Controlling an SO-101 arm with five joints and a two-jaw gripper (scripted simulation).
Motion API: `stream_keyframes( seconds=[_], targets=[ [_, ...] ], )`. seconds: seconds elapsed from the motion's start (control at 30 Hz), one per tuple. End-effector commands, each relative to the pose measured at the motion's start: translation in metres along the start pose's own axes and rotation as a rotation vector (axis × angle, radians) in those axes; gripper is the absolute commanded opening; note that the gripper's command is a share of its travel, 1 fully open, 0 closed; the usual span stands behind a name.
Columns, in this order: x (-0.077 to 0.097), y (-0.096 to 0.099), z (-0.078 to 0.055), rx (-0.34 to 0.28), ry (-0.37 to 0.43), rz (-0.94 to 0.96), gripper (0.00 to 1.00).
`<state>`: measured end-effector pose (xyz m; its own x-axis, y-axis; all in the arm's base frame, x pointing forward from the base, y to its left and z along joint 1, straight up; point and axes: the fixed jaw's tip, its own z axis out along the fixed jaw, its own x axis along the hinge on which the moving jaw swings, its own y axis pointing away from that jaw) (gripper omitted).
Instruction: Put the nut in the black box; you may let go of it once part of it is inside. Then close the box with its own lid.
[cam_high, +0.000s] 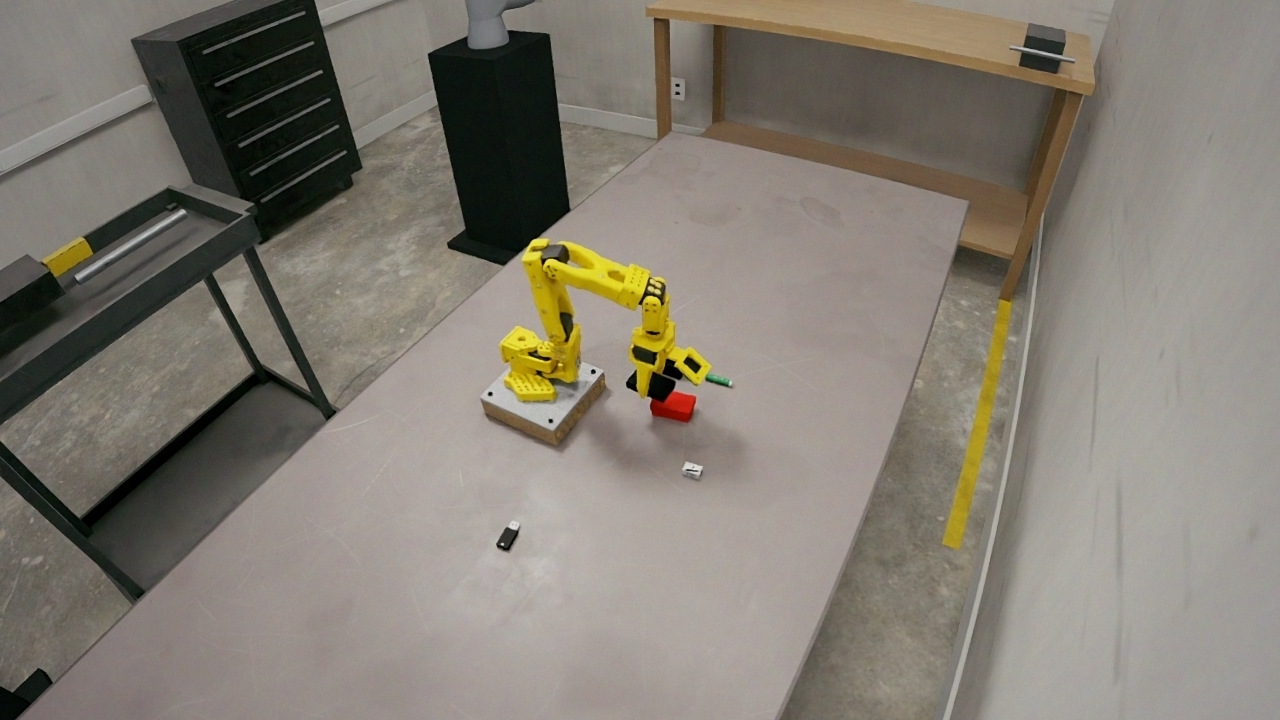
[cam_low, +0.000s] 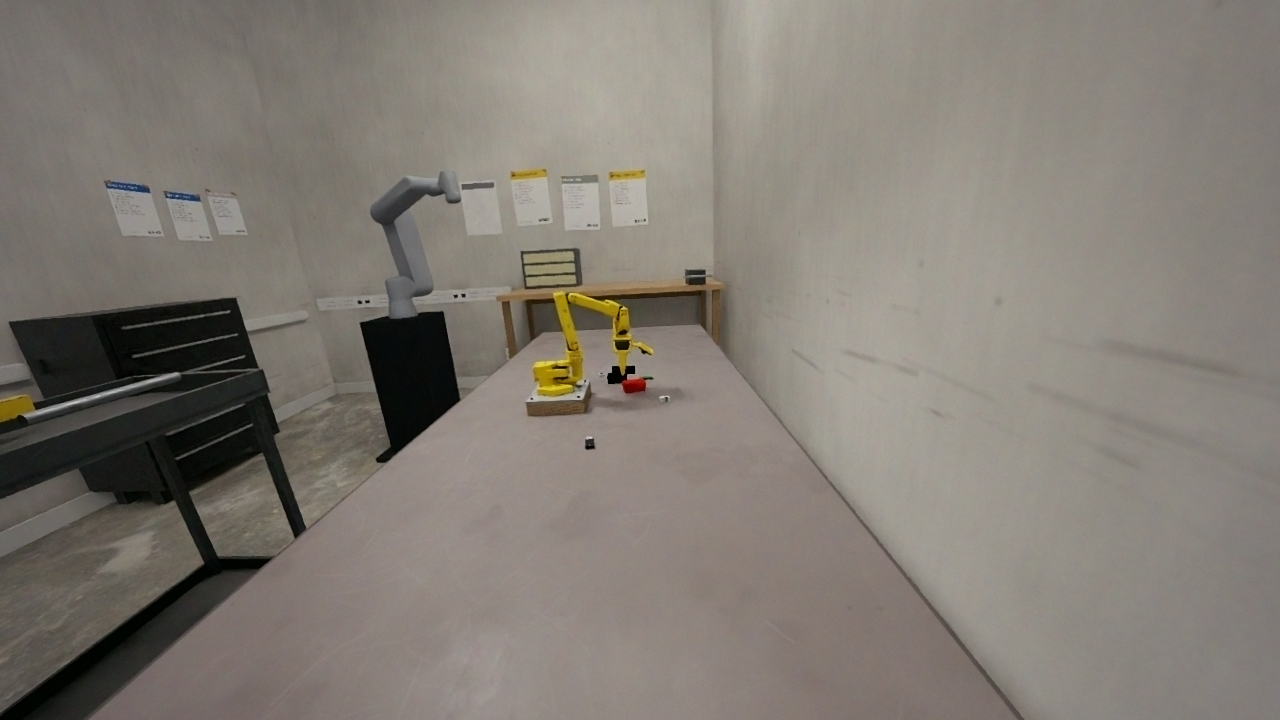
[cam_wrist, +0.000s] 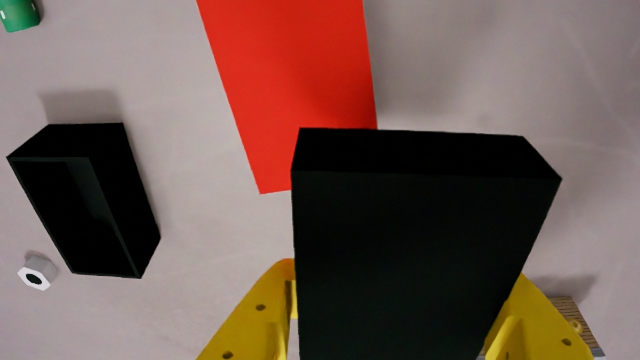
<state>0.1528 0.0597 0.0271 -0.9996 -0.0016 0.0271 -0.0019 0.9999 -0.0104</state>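
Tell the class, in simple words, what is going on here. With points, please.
A small yellow robot arm is holding a black lid (cam_high: 657, 387) (cam_low: 614, 372) (cam_wrist: 425, 250) in its claw (cam_high: 666, 377) (cam_low: 625, 365) (cam_wrist: 404, 272), near a red block (cam_high: 673, 409) (cam_low: 634, 385) (cam_wrist: 300, 75). The black box (cam_high: 672, 369) (cam_low: 625, 375) (cam_wrist: 122, 200) is uncovered. The nut (cam_low: 601, 374) (cam_wrist: 37, 272) lies on the table outside the box, so neither the packing nor the closing is done.

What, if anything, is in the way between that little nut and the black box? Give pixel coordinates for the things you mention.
Nothing visible stands between the nut (cam_low: 601, 374) (cam_wrist: 46, 269) and the black box (cam_high: 671, 368) (cam_low: 612, 378) (cam_wrist: 136, 200), beyond the box's own wall. The pincer (cam_high: 652, 383) (cam_low: 623, 371) (cam_wrist: 405, 272) is occupied, though, gripping the lid (cam_high: 658, 388) (cam_low: 630, 368) (cam_wrist: 420, 250).
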Motion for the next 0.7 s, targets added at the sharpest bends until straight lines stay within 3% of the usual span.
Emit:
stream_keyframes(
  seconds=[0.0, 0.27, 0.67],
  targets=[
    [-0.001, -0.011, -0.001, -0.011, -0.030, -0.007, 0.20],
    [0.005, -0.035, 0.001, -0.011, -0.031, -0.007, 0.20],
    [0.006, -0.039, 0.001, -0.011, -0.031, -0.007, 0.20]
  ],
)
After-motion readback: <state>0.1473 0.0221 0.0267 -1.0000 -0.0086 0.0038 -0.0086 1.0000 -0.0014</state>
